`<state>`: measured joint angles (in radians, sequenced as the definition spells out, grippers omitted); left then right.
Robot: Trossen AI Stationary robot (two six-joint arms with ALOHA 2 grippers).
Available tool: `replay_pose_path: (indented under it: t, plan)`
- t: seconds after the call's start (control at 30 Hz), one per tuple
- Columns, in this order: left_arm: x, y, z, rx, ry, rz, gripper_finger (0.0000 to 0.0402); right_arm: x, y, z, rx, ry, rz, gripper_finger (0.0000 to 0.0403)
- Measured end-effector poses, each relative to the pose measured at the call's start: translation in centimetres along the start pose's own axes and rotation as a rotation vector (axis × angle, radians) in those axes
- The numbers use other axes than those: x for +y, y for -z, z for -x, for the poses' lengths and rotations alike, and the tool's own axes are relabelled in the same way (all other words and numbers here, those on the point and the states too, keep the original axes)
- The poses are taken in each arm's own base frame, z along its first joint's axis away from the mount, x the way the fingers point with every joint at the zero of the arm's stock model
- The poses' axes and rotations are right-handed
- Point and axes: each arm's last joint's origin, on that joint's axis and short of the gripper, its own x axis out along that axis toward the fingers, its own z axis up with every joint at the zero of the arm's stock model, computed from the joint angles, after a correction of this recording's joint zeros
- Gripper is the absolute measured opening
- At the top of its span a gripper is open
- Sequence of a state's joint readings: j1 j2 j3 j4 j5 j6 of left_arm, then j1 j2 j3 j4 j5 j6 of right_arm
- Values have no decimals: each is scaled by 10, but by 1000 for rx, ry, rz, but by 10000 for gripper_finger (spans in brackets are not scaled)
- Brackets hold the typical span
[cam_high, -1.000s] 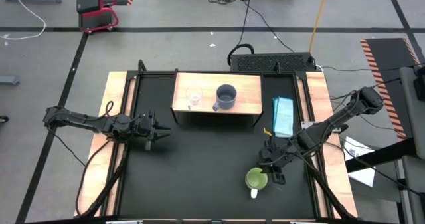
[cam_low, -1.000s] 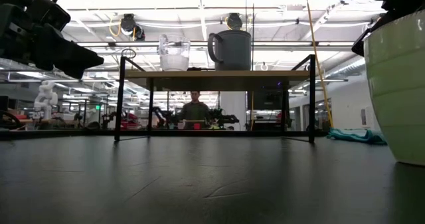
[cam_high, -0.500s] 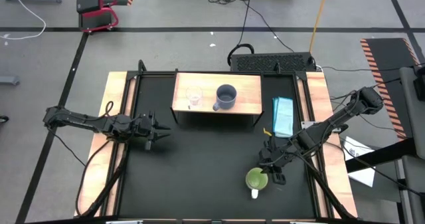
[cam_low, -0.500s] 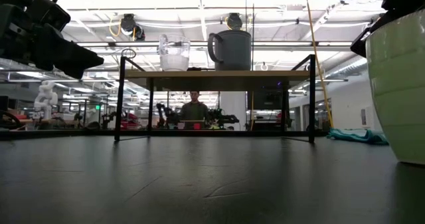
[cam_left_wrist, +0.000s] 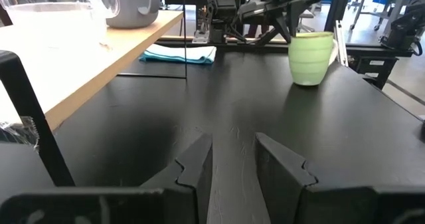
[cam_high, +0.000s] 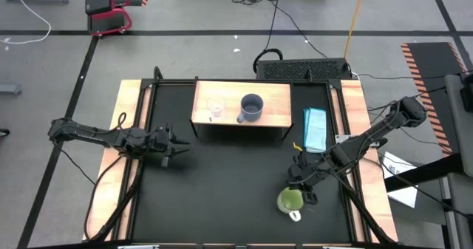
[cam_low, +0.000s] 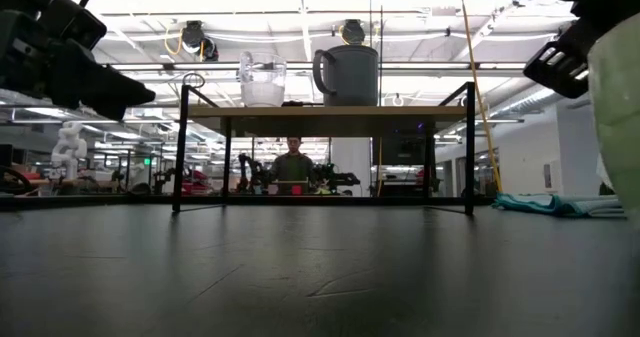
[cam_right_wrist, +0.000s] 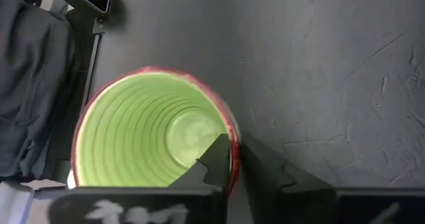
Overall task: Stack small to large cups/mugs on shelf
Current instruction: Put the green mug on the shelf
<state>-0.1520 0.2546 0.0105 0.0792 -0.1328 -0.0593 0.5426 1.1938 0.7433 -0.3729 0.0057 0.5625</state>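
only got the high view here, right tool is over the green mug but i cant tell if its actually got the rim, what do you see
Observer: In the right wrist view the right tool has one finger inside the lime-green mug and one outside, pinching its wall.
Operator: ok and is the mug upright or tipped
Observer: The left wrist view shows it standing upright on the black table.
Operator: whats on the shelf, looks like two blobs from up here
Observer: The low view shows a clear glass cup and a grey-blue mug standing side by side on the shelf, apart from each other.
Operator: left arm doing anything
Observer: No, the left tool hangs open over bare table, holding nothing.
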Motion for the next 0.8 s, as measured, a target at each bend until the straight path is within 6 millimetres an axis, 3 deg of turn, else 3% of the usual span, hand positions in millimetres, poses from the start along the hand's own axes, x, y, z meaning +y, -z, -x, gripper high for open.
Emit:
replay_pose_path:
  t: [0.13,0.43,0.8]
  plan:
    - [0,1,0,8,-1,-1,113,-1,0,0,-1,12,2,7]
    - [0,1,0,9,-1,0,113,-4,-4,0,-21,27,-14,4]
    - [0,2,0,20,0,-1,113,5,-24,15,-170,24,173,2]
